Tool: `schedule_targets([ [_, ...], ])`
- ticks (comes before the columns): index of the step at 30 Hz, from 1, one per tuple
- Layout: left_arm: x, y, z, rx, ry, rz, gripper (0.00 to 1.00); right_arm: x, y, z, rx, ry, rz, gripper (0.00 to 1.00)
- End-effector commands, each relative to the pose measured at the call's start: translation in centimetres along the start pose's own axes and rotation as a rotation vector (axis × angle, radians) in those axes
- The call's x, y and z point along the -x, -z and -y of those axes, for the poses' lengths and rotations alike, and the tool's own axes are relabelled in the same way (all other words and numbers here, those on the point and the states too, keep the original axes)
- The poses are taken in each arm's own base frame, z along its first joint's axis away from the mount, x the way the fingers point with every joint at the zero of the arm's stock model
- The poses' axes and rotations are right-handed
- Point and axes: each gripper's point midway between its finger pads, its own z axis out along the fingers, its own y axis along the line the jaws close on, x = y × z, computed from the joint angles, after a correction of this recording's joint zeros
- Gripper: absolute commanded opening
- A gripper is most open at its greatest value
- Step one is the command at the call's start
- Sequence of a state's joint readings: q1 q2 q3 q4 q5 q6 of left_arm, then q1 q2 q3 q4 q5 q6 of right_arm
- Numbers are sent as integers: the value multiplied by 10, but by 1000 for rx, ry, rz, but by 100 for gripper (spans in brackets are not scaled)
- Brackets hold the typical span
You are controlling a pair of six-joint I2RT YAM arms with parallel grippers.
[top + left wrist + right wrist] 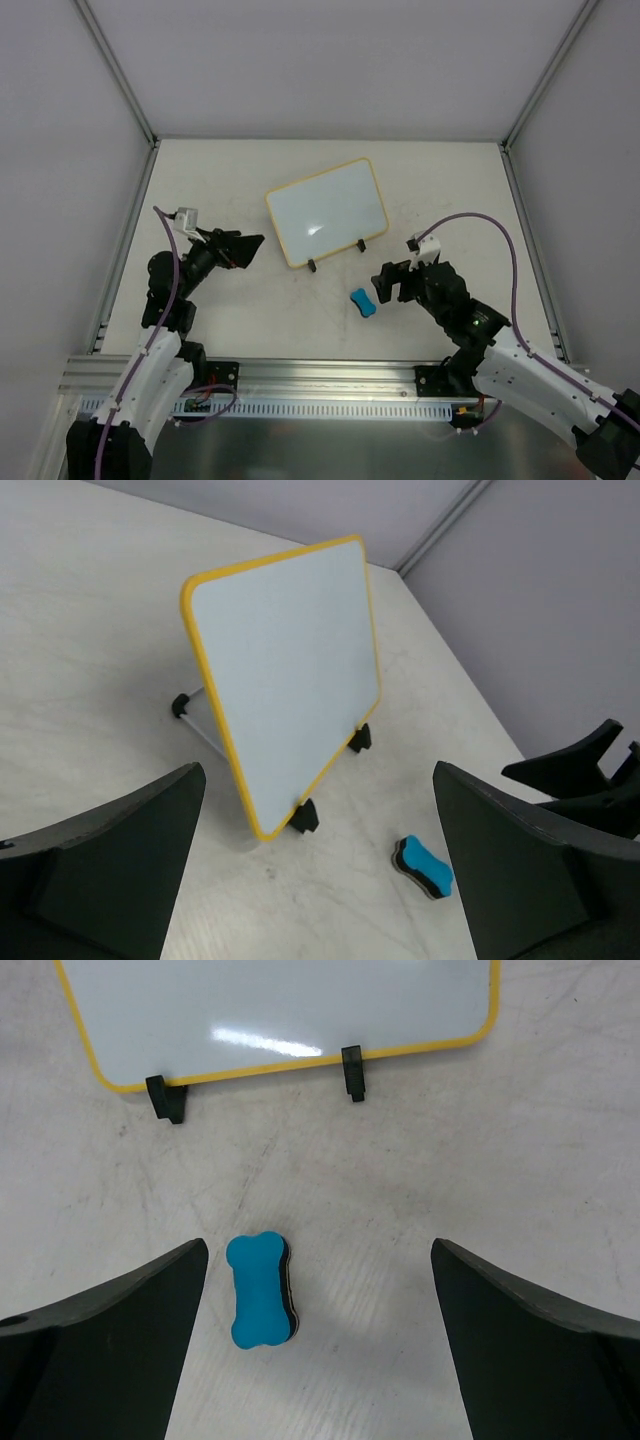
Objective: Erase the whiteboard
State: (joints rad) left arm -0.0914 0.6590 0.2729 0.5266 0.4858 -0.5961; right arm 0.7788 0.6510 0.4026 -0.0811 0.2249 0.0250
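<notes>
Left edge: the pale, scuffed table top (250, 310) is bounded on the left by a grey metal frame strip (128, 240), and a narrow band of bare surface is seen between the strip and the left arm.
Left gripper (250, 250): it is held above the table just left of the board; its black fingers (110, 870) are spread wide and released, and they are pointed at the board's face.
Whiteboard (327, 210): the small glossy white board with a rounded yellow frame is placed near the table's centre, turned at a slant to the table edges. It is propped tilted back on two small black clip feet (165, 1098) along its near long edge, and a thin wire leg (195, 715) is seen behind it. Open table is left on all four sides.
Eraser (363, 302): the small blue bone-shaped block with a dark underside is laid flat, near the board's right foot but apart from it, with bare table all round.
Right gripper (388, 282): it is held just right of the eraser without touching it. Its jaws are parted wide and released, and in the wrist view the eraser is seen between them, nearer the left finger (100, 1350).
Right edge: broad bare table is left between the right arm and the right frame strip (525, 240).
</notes>
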Motion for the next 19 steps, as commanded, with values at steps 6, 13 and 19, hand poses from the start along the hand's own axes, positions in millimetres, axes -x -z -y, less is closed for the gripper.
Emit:
schedule_targets([
  [6,-52,33,-44,173,-78,-82,99,7,-4,11,-1,8,198,99],
  [13,-47,34,-46,185,-91,-46,99,7,-3,12,1,11,220,99],
  [19,-50,32,-52,215,-74,-72,99,5,-7,7,21,19,189,99],
])
